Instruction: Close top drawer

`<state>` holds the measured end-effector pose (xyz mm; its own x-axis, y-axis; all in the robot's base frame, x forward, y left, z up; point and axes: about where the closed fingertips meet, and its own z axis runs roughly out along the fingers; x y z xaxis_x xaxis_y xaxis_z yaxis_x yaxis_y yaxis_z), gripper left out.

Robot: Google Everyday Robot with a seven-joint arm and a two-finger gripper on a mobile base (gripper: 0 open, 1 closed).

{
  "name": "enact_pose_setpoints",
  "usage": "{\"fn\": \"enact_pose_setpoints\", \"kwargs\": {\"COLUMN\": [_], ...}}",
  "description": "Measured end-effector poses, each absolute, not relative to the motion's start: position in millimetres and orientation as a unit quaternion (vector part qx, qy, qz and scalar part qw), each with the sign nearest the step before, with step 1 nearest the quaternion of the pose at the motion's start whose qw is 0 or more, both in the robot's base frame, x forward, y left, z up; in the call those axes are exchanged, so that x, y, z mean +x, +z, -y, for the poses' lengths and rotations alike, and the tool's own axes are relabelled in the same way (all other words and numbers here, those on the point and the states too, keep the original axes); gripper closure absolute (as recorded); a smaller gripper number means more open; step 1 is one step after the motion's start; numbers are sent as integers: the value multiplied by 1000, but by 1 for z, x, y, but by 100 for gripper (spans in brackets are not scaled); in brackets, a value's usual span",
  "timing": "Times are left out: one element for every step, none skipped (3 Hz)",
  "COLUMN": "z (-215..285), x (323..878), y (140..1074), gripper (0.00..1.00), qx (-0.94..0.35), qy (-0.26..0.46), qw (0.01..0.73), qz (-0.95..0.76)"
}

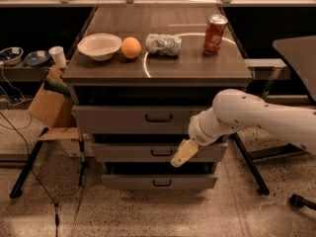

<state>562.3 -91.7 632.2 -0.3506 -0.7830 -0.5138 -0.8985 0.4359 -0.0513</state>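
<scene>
Where the scene begins at far left, a white cup (pixel 58 57) on a low shelf and a cardboard box (pixel 49 105) leaning beneath it. Next, along the dark tabletop (pixel 197 70): white bowl (pixel 101 46), orange (pixel 131 48), crumpled silver packet (pixel 163 44), red can (pixel 215 34), the bowl and orange just beside each other, the rest apart.

Directly under the tabletop, the top drawer (pixel 113 120): wide, grey, flat-fronted, as broad as the cabinet, with a small dark loop handle (pixel 158 117) at centre. Stands partly out, level, a dark gap showing above the panel.

Below it, the middle drawer (pixel 128 152) and bottom drawer (pixel 133 182), grey with like handles, each with a dark gap above.

Right of centre, the gripper (pixel 184 153): cream-coloured, pointing down and left, hanging before the middle drawer's front, just under the top drawer's lower edge. Touching a panel or not: cannot tell. How far open: cannot tell. Grips nothing that shows.

Behind it, the white arm (pixel 256 117), reaching in from the right edge and covering the top drawer's right end.
</scene>
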Motion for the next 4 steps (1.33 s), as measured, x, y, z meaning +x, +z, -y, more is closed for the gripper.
{"fn": "enact_pose_setpoints", "kwargs": {"z": [89, 86, 81, 79], "x": [555, 566, 576, 579], "y": [627, 631, 634, 633], "gripper": [0, 0, 0, 0], "qx": [-517, -517, -513, -501], "qy": [133, 130, 128, 130], "qw": [233, 234, 233, 228], "qz": [-813, -813, -816, -825]}}
